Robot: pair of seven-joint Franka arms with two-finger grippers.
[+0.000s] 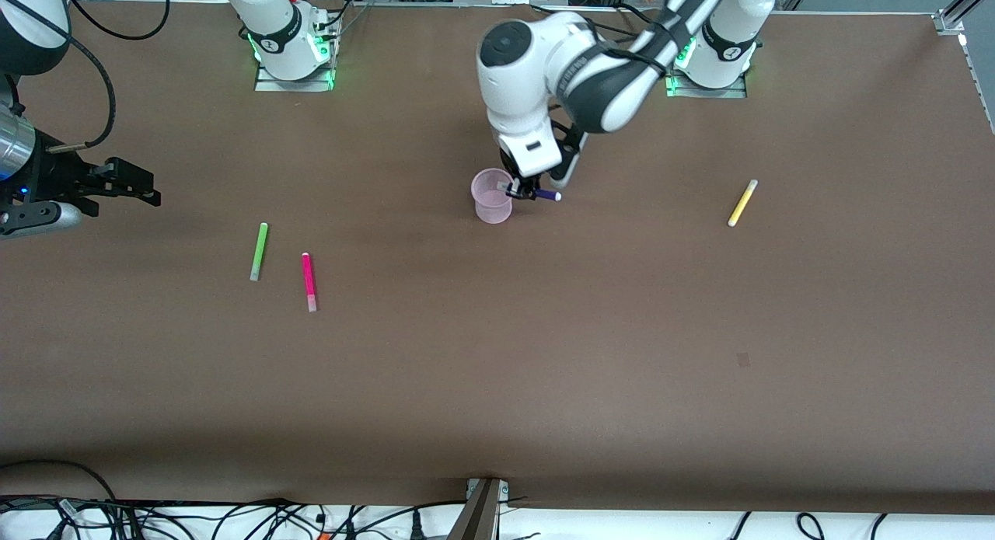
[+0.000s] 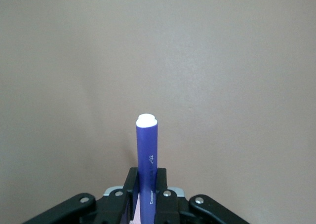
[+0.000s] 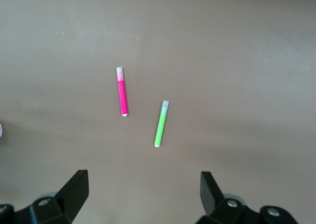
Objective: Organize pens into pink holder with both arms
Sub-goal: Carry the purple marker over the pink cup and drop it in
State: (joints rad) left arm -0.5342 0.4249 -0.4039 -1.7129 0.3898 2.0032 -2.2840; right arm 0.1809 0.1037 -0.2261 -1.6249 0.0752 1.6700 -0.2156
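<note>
The pink holder (image 1: 492,197) stands upright mid-table. My left gripper (image 1: 527,190) is shut on the dark purple pen (image 1: 546,195), held roughly level over the holder's rim; its pale end points toward the left arm's end. In the left wrist view the purple pen (image 2: 147,155) sticks out between the shut fingers (image 2: 131,189). My right gripper (image 1: 116,184) is open and empty, above the table at the right arm's end; in its wrist view the gripper (image 3: 143,187) looks down on the green pen (image 3: 161,124) and the magenta pen (image 3: 122,92). The green pen (image 1: 259,251), magenta pen (image 1: 308,280) and yellow pen (image 1: 742,203) lie flat.
The brown table (image 1: 497,384) spreads wide around the pens. Cables (image 1: 233,517) hang along the edge nearest the front camera. The arm bases (image 1: 291,50) stand at the table's edge farthest from the front camera.
</note>
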